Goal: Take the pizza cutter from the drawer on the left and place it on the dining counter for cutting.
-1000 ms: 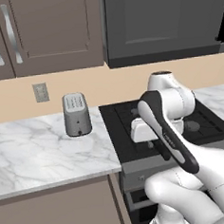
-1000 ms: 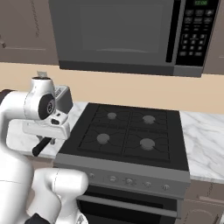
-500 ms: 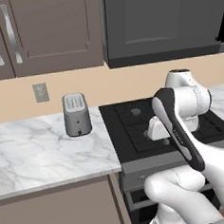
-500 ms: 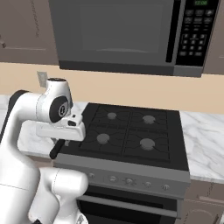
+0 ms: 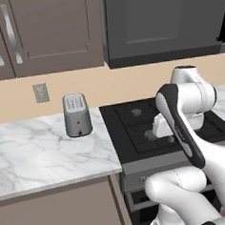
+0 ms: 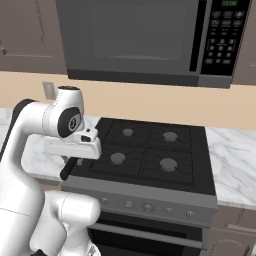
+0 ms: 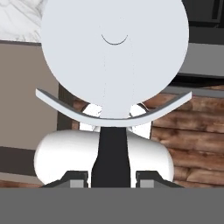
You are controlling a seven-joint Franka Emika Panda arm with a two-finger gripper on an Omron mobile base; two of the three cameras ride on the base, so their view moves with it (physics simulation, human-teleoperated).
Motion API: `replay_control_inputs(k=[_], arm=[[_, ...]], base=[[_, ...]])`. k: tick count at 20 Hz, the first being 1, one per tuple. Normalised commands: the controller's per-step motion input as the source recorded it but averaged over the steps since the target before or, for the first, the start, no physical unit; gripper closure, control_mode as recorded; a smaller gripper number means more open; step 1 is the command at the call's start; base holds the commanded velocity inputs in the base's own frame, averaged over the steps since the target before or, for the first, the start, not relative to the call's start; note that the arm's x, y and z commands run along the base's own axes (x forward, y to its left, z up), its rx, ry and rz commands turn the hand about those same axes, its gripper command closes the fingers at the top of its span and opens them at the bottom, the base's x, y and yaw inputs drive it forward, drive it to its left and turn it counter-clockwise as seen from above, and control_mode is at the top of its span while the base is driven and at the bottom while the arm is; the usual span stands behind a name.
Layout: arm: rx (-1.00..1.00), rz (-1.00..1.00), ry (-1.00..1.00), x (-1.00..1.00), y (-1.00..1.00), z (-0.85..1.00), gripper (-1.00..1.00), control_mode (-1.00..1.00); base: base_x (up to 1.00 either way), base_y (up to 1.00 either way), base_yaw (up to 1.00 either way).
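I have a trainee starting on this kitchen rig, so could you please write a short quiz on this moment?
1. True or false: the gripper is shut on the handle of the pizza cutter.
2. What stands on the marble worktop left of the stove? A) kettle B) toaster C) bowl
3. Fill in: above the stove hangs a ____.

Key: 1 true: the dark handle sits between the fingertips, wheel ahead. 2 B, the toaster. 3 microwave.
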Motion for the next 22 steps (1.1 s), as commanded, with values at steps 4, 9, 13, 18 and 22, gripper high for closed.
replay_control_inputs(k=[4, 9, 13, 18, 22], arm=[[0.00, 0.00, 0.00, -0.03, -0.02, 0.00, 1.00, -1.00], [0.00, 0.00, 0.00, 0.00, 0.00, 0.00, 1.00, -1.00], [0.00, 0.00, 0.00, 0.00, 0.00, 0.00, 1.00, 1.00], [0.00, 0.00, 0.00, 0.00, 0.00, 0.00, 1.00, 1.00], [0.00, 0.00, 0.00, 0.00, 0.00, 0.00, 1.00, 1.00]], base=[[0.00, 0.00, 0.00], [0.00, 0.00, 0.00], [-0.04, 0.00, 0.00], [-0.67, -0.24, -0.04], [-0.99, -0.40, -0.19]])
